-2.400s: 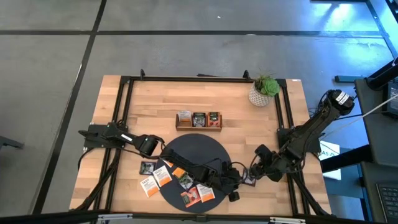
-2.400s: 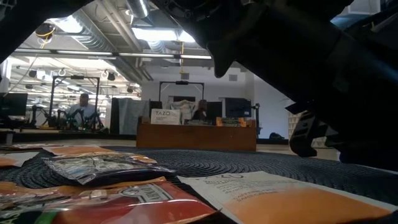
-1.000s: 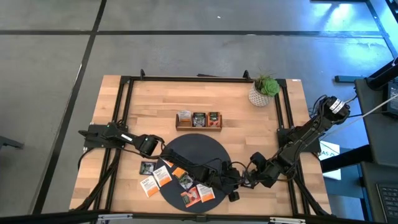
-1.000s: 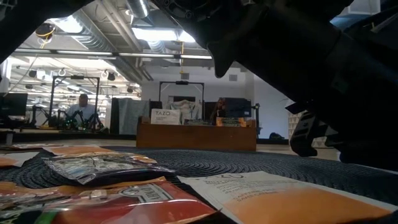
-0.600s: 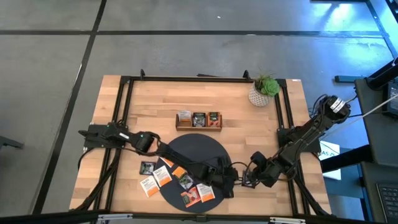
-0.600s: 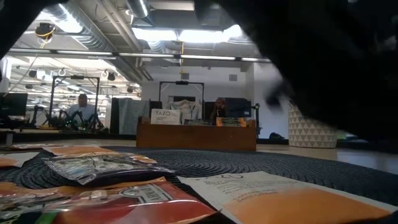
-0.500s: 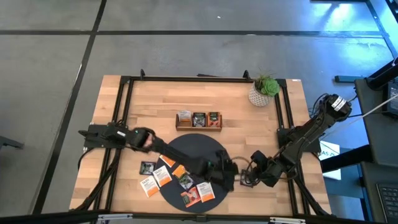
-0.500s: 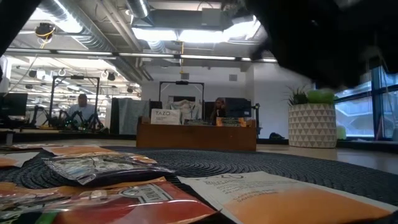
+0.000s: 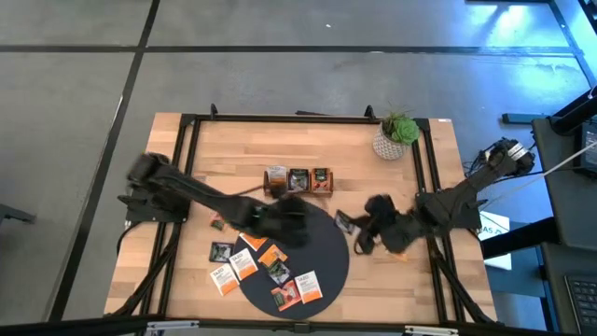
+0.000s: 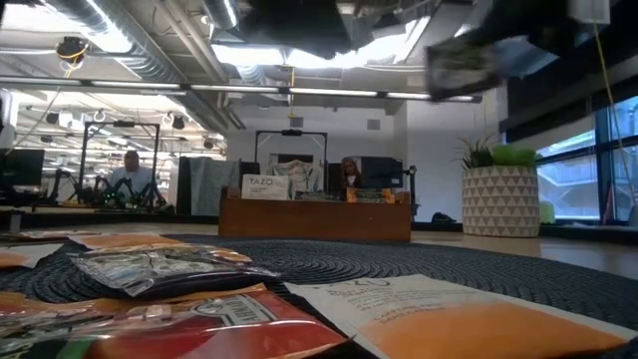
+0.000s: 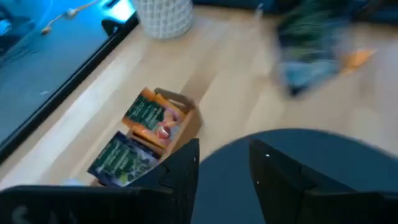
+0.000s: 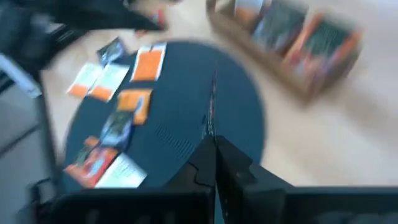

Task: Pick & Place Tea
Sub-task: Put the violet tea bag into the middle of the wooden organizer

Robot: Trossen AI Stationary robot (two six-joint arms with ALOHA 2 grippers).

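**Right gripper pinches one tea sachet above the mat; left gripper spread and empty**

We see the right gripper (image 12: 214, 149) raised over the right edge of the dark round mat (image 9: 317, 233). Its fingers are pressed together on a single dark tea sachet (image 10: 469, 55). In the right wrist view the sachet shows only as a thin edge-on line. In the low view it hangs high above the mat, clear of everything.

The left gripper (image 11: 222, 165) hovers over the mat's far left edge. Its fingers (image 11: 185, 171) are spread, with nothing between them and nothing touching them.

The mat lies on a pale wooden table (image 9: 233, 149) edged by a black frame. Beyond the mat we see an open workroom with ceiling lights, desks and screens. Two people are there, one (image 10: 130, 170) far off to the left of the mat and one (image 10: 349, 172) behind the tray.

By our count there is one mat and one wooden tray (image 9: 298, 189), which sits just beyond the mat's far edge. All three of its compartments hold sachets. One potted plant (image 9: 395, 135) stands well beyond the mat, to the far right.

We count about eight loose sachets (image 9: 244, 266) lying flat on and just off the mat's near left part. Some are orange, some white with orange, some dark and one red. A ninth small scrap lies left of the mat, and we cannot tell what it is.
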